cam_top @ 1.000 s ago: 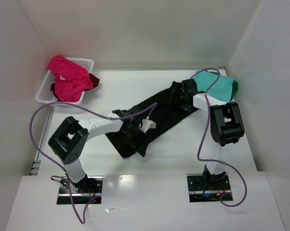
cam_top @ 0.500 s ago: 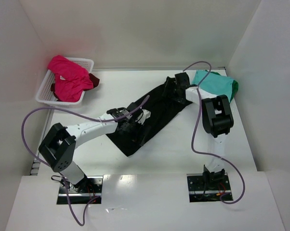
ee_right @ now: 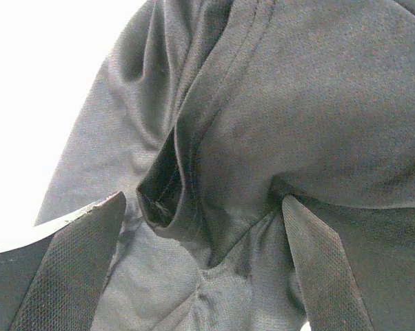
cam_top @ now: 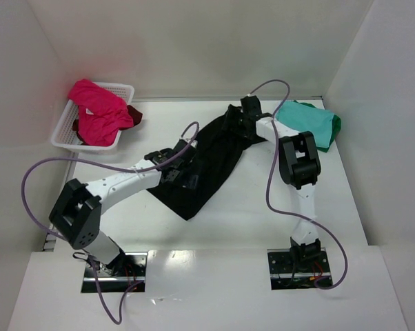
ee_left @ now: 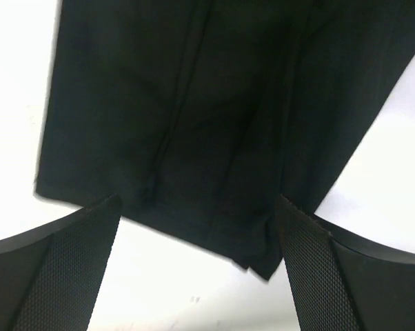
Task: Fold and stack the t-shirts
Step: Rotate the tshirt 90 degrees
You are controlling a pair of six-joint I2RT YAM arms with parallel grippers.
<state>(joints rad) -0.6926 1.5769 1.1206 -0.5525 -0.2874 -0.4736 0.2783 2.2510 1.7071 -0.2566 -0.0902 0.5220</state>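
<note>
A black t-shirt (cam_top: 211,169) lies slantwise across the middle of the table, crumpled at its far end. My left gripper (cam_top: 174,169) hovers open over the shirt's near left part. In the left wrist view the black t-shirt's (ee_left: 194,103) hem edge shows between the spread fingers (ee_left: 311,276), with nothing gripped. My right gripper (cam_top: 238,121) stands open over the bunched far end. In the right wrist view a folded sleeve of the black t-shirt (ee_right: 297,103) lies between the fingertips (ee_right: 69,276). A teal t-shirt (cam_top: 305,123) rests folded on a green one (cam_top: 336,125) at the far right.
A white lattice basket (cam_top: 125,88) at the far left holds a magenta-pink t-shirt (cam_top: 97,114) and a dark red one (cam_top: 135,116). White walls close in the table on three sides. Purple cables loop from both arms.
Both arms have swung left. The right gripper stayed over the black shirt's far end. That end now lies further left and more bunched.
</note>
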